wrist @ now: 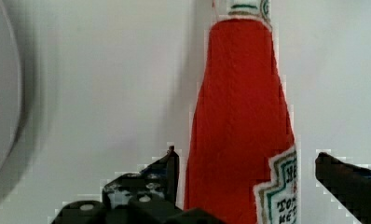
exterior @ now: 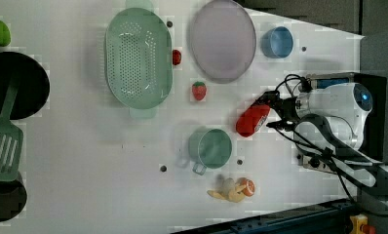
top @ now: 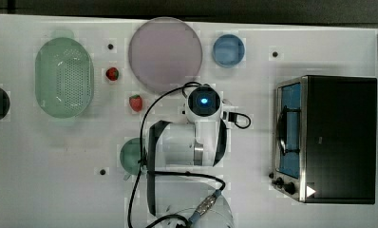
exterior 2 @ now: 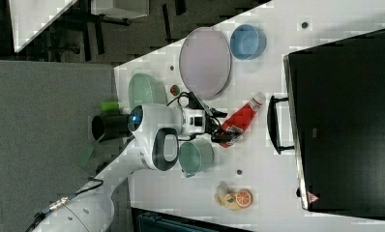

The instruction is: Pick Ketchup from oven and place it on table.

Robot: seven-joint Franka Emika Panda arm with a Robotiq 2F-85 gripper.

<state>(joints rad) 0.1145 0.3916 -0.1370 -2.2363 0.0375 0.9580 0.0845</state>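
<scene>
Ketchup [wrist: 239, 121]: cap end and base both cut off by the wrist view's frame; label partly readable only. Top view: arm body covers the bottle and part of the green cup [top: 130, 154]. Tool [wrist: 246, 170]: 1 finger [wrist: 346, 184] sits off each side of the bottle, no contact. Left view: arm hides most of the oven [exterior: 372, 83]. Small food pile [exterior 2: 234, 197] looks like toy fruit.

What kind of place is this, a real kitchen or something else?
Probably a robot test bench dressed as a kitchen. A white table with small holes carries a toaster oven, a green colander and toy strawberries, while a robot arm's gripper straddles a ketchup bottle.
</scene>
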